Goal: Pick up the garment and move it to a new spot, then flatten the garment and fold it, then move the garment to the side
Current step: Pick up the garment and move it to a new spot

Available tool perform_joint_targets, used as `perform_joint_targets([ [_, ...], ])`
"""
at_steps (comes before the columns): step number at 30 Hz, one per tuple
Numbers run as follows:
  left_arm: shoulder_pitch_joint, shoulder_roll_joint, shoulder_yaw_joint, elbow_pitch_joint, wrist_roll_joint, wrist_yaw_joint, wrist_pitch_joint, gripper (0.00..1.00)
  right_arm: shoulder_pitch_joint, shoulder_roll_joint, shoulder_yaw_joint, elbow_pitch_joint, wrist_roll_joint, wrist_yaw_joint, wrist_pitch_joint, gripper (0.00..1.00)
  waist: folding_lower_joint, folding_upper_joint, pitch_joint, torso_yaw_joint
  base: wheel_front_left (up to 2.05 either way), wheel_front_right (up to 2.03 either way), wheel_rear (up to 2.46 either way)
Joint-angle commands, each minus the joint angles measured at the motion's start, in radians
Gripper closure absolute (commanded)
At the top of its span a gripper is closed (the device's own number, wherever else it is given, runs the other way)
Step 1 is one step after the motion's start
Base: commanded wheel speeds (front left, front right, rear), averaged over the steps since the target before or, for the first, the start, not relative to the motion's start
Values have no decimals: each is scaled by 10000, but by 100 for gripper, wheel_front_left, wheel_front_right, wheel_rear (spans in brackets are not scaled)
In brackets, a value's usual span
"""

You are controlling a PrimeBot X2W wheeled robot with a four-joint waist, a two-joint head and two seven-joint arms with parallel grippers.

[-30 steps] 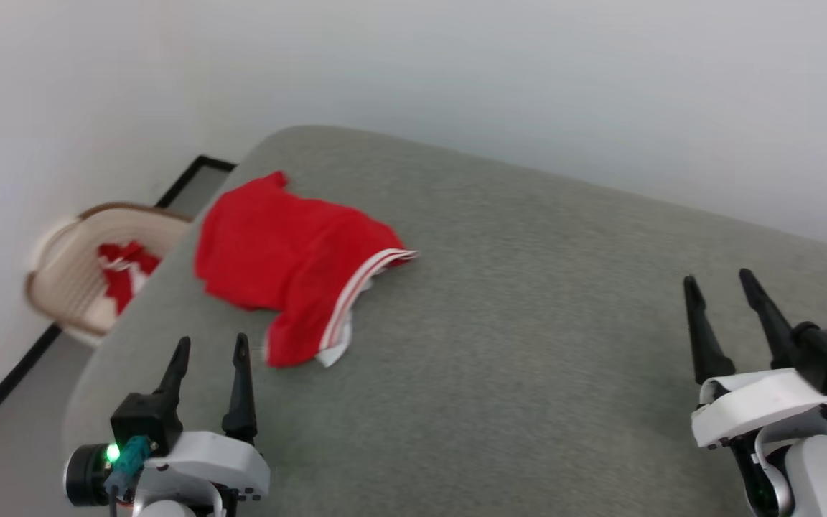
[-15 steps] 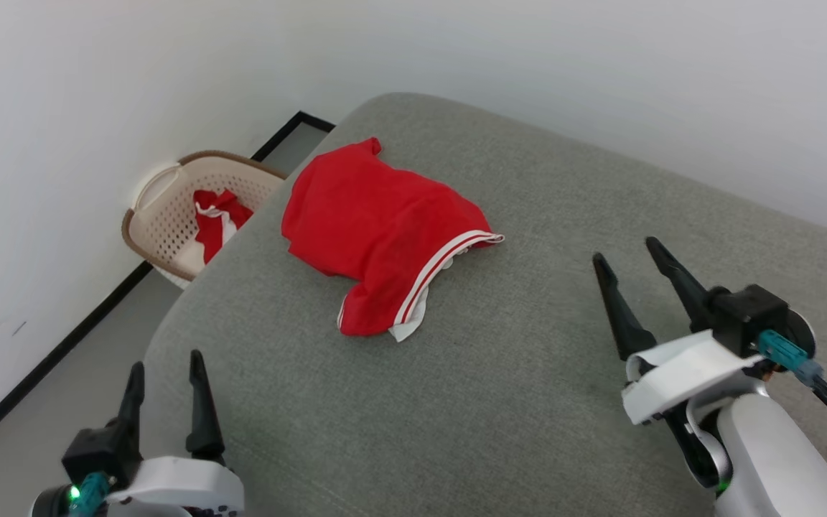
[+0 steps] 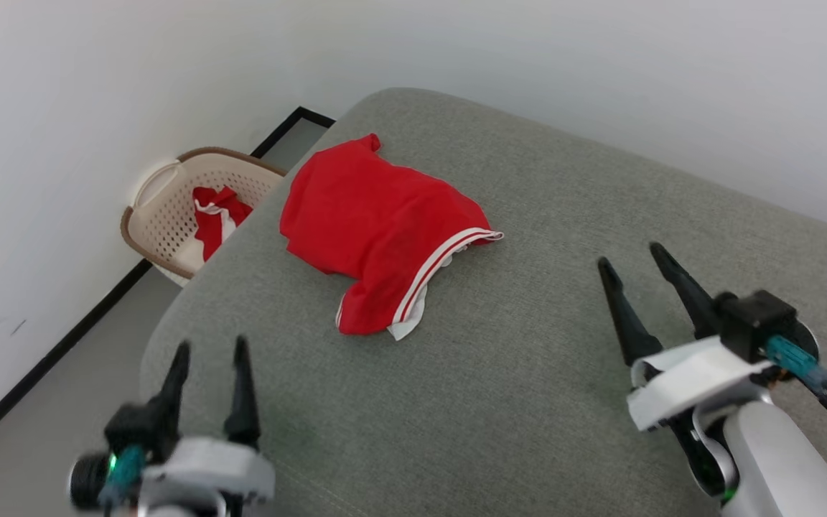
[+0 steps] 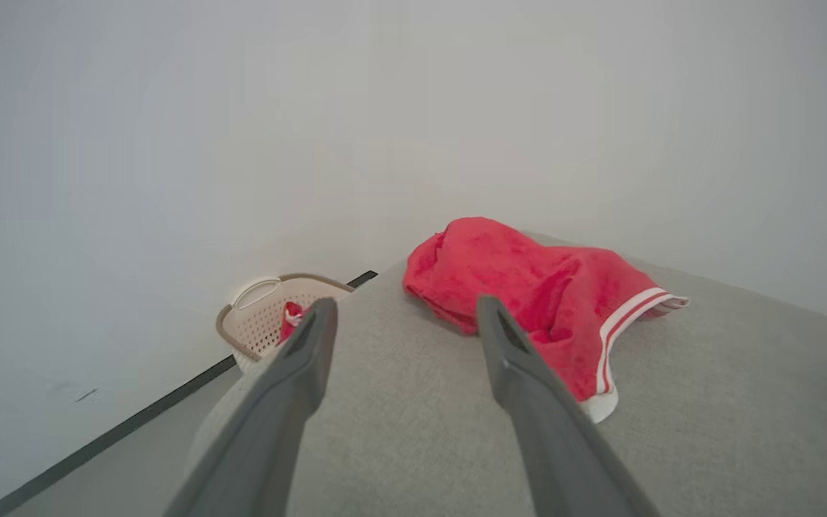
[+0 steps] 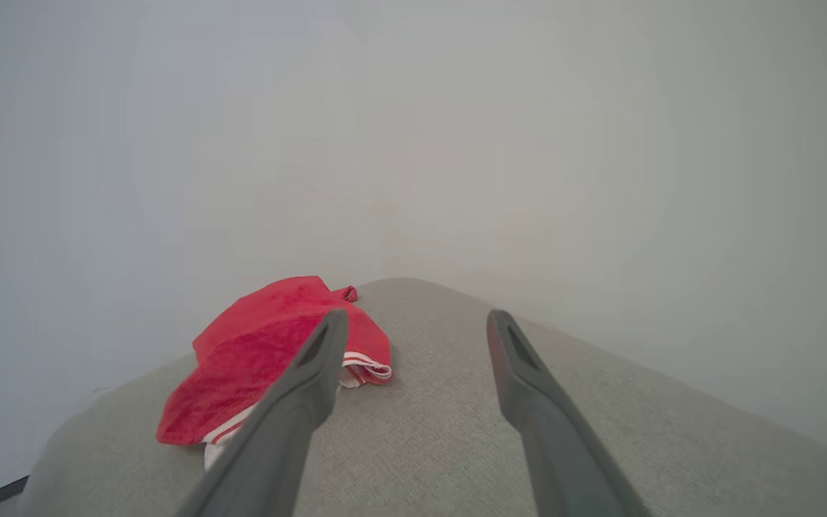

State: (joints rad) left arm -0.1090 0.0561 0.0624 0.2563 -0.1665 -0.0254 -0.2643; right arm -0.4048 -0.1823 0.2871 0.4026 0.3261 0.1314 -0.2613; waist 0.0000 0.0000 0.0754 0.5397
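Jaws wide apart, empty, on left gripper (image 3: 212,343) and right gripper (image 3: 629,255). Crumpled red soft-fabric jersey (image 3: 377,222) with striped trim lying at far-left corner of grey upholstered cushion (image 3: 528,416), well ahead. Reach low, pinch a raised fold, lift clear without dragging.

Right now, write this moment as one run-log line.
stage: pre-grasp | crumpled red striped-trim jersey: on grey fabric cushion, untouched | left gripper: open | right gripper: open

Corner of a home-like laundry room. A beige perforated plastic laundry basket with a brown rim (image 3: 162,222), holding red clothing (image 3: 216,215), stands on the grey floor (image 3: 62,416) beside a grey fabric-covered padded surface (image 3: 528,373). Plain white walls (image 3: 62,108) meet a black skirting strip (image 3: 47,357).
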Motion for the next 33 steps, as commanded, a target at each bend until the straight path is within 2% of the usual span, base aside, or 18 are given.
perform_joint_targets([
  [1,-499,138,-112,208,81,-211,-1,0,251,-15,-246,-99,-17,-14,-51,0,0,0,-7,-60,0,0,0],
  [3,-1131,361,-272,644,128,-468,-1,0,465,84,-408,-252,-131,-12,-51,0,0,0,99,-318,0,0,0],
  [9,-3716,1208,-751,2220,-9,-929,193,0,510,63,-558,-626,-275,-14,-51,0,0,0,997,-1859,0,0,0],
  [10,-3716,1208,-751,2220,-9,-929,193,0,510,63,-558,-626,-275,-14,-51,0,0,0,997,-1859,0,0,0],
  [15,-5903,2140,-1218,3856,-416,-1052,998,0,282,13,-695,-879,-294,-14,-51,0,0,0,1822,-3082,0,0,0],
  [17,-6536,2359,-1431,4528,-1174,-1054,1722,0,200,61,-678,-967,-285,-14,-51,0,0,0,2075,-3526,0,0,0],
  [19,-7104,2809,-1687,5022,-1901,-1042,2413,0,194,113,-713,-1014,-268,-14,-49,0,0,0,2215,-3880,0,0,0],
  [23,-7688,3448,-2608,5585,-3371,-1038,4131,0,220,238,-859,-1112,-226,-14,-51,0,0,0,2292,-4402,0,0,0],
  [29,-7577,4396,-4034,5569,-5414,-1039,7027,0,124,346,-947,-1247,-234,-14,-51,0,0,0,2404,-4886,0,0,0],
  [33,-7529,4940,-4419,5663,-6315,-1041,8412,0,-53,366,-900,-1393,-258,-14,-51,0,0,0,2698,-5127,0,0,0],
])
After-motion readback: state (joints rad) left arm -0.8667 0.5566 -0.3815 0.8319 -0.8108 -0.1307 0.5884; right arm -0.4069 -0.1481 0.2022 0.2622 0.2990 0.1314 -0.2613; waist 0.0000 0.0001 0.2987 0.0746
